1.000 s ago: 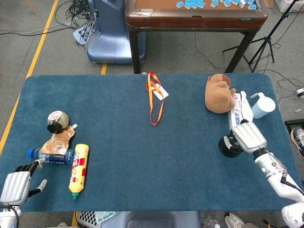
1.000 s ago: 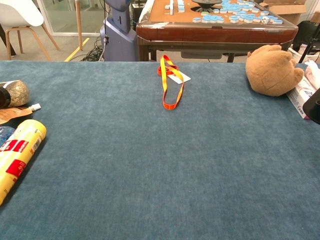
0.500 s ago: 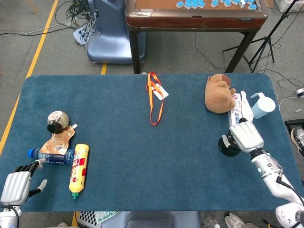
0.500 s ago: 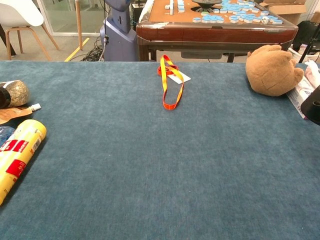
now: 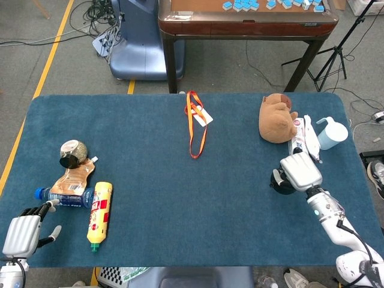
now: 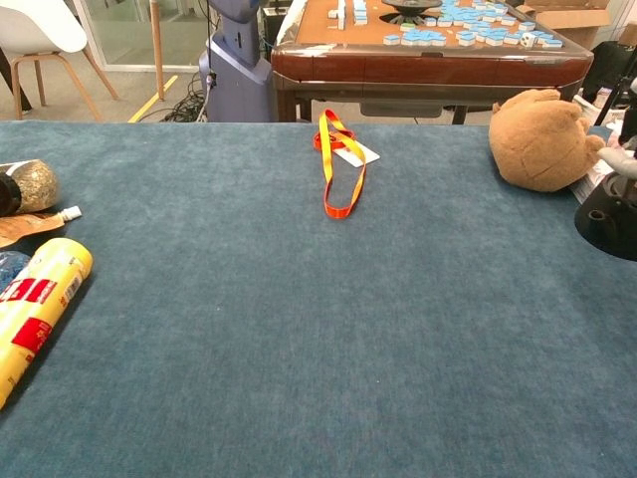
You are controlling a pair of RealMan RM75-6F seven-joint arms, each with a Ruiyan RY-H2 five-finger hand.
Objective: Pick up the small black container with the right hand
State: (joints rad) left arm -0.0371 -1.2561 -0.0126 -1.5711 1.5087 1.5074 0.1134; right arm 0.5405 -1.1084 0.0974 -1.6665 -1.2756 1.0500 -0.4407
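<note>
Head view: right robot hand [image 5: 299,171] wraps the small black container [image 5: 279,183] at the bench's [image 5: 180,198] right side, near a plush toy [image 5: 276,118]; whether it has left the surface is unclear.

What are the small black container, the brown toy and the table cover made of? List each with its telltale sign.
Small black container: likely hard plastic, smooth with a dull sheen.
Brown toy: plush fabric, fuzzy nap and soft rounded shape.
Table cover: looks like blue felt or short-pile cloth, matte with a fine fibrous texture.
</note>
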